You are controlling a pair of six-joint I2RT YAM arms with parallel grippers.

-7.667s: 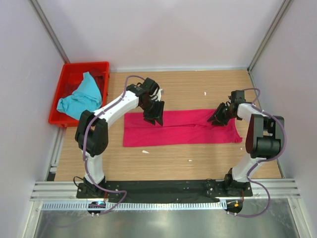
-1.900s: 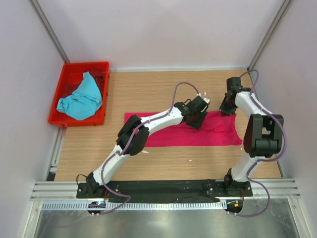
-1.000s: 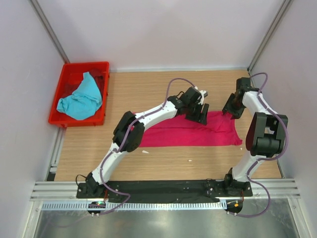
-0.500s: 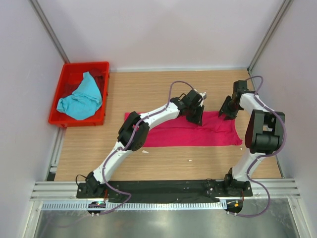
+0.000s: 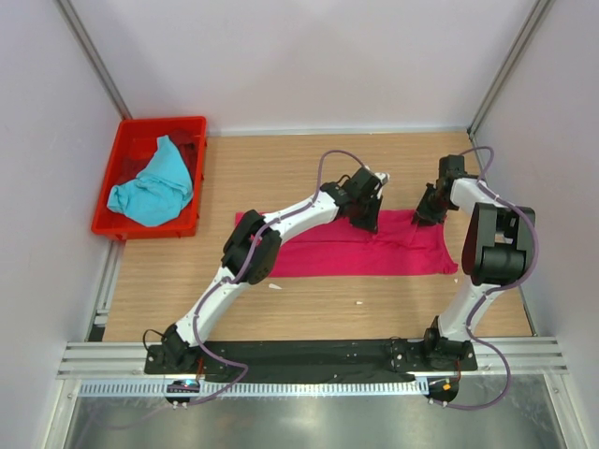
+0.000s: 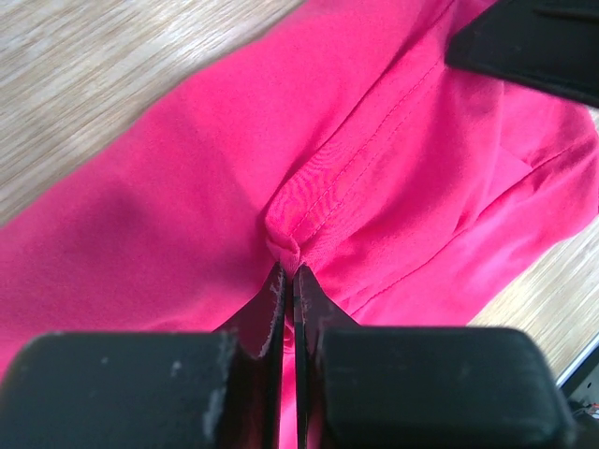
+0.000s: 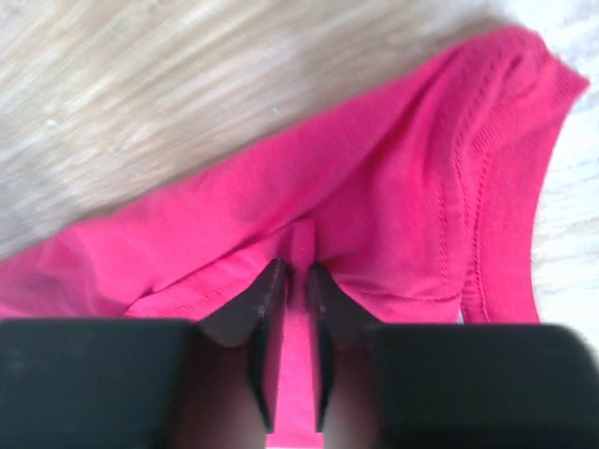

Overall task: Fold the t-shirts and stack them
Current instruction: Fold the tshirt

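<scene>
Top view: the magenta-pink t-shirt (image 5: 318, 248) lies as a long flat band across the middle of the frame on the wooden tabletop (image 5: 281, 178). We note the turquoise-blue t-shirt (image 5: 150, 187) bunched inside the red crate (image 5: 192, 126) at upper left, well apart from the pink one.

The left arm (image 5: 285, 217) stretches diagonally from lower left to the band's upper edge, right of centre. In the left wrist view, the left jaws are pressed almost together, pinching a small raised fold of pink cloth. The fold peaks right at the tips, mid-frame, and a stitched seam (image 6: 360, 159) runs from it toward upper right.

The right arm (image 5: 491, 234) loops up the right side of the top view. The right jaws sit at the band's upper right end, near the left jaws but apart from them. In the right wrist view, we see the jaws closed on a thin ridge of pink cloth at centre frame. A ribbed edge (image 7: 487, 140) curves down the right side, and bare wood fills the upper left.
</scene>
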